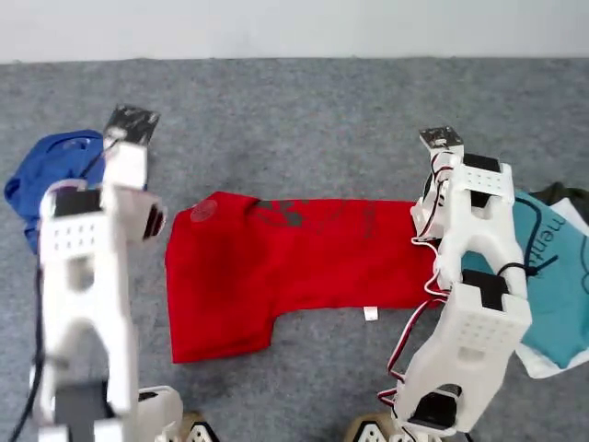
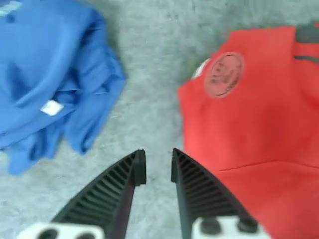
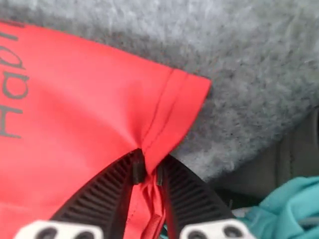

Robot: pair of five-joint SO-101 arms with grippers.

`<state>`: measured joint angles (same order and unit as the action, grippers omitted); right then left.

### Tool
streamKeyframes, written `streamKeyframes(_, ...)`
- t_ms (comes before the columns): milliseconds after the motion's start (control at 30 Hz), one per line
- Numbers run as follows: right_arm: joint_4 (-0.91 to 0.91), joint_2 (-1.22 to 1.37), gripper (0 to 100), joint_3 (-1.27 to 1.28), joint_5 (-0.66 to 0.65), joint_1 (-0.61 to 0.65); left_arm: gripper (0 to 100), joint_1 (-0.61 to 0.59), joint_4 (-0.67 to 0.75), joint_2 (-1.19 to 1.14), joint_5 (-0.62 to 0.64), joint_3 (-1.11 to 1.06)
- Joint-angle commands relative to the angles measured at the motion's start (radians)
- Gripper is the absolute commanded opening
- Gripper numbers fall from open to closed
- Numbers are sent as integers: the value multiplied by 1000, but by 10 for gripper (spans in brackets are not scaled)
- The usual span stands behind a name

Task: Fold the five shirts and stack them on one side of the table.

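Observation:
A red shirt (image 1: pixel 294 267) lies spread across the middle of the grey felt table, folded lengthwise with one sleeve toward the front. My right gripper (image 3: pixel 146 172) is shut on the red shirt's hem (image 3: pixel 169 114) at its right end, beside the teal shirt (image 1: pixel 552 276). My left gripper (image 2: pixel 158 167) hovers open over bare felt between the crumpled blue shirt (image 2: pixel 45 84) and the red shirt's left edge (image 2: pixel 249 109), holding nothing. In the high view the left arm (image 1: pixel 92 249) stands at the red shirt's left end and the right arm (image 1: pixel 474 267) at its right.
The blue shirt (image 1: pixel 55 170) is bunched at the far left edge. At the right edge the teal shirt lies over a white and a dark garment (image 1: pixel 561 195). Grey felt (image 1: pixel 304 120) stretches behind the red shirt.

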<state>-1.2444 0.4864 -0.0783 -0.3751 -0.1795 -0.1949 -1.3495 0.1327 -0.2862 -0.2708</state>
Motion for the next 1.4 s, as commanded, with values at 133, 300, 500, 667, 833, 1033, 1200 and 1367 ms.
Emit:
streamKeyframes(133,-8,-7,10,-8,-11,-13,99,118,-241,-505,23,550)
streamKeyframes(300,-10,-7,10,-3,-11,-15,99,114,-302,-775,23,852)
streamKeyframes(500,-10,-7,10,-2,-9,-15,99,114,-351,-1020,23,1199)
streamKeyframes(667,-38,-10,10,-5,-9,-15,99,120,-393,-1221,23,1345)
streamKeyframes(833,-33,-7,10,-6,-9,-15,94,123,-405,-1304,23,1391)
streamKeyframes(1033,-33,-7,10,-6,-9,-15,22,152,-407,-1231,25,1336)
streamKeyframes(1200,-33,-7,10,-6,-9,-16,13,138,-407,-1076,25,1227)
streamKeyframes(1367,-28,-5,10,-6,-9,-15,47,143,-405,-907,25,1112)
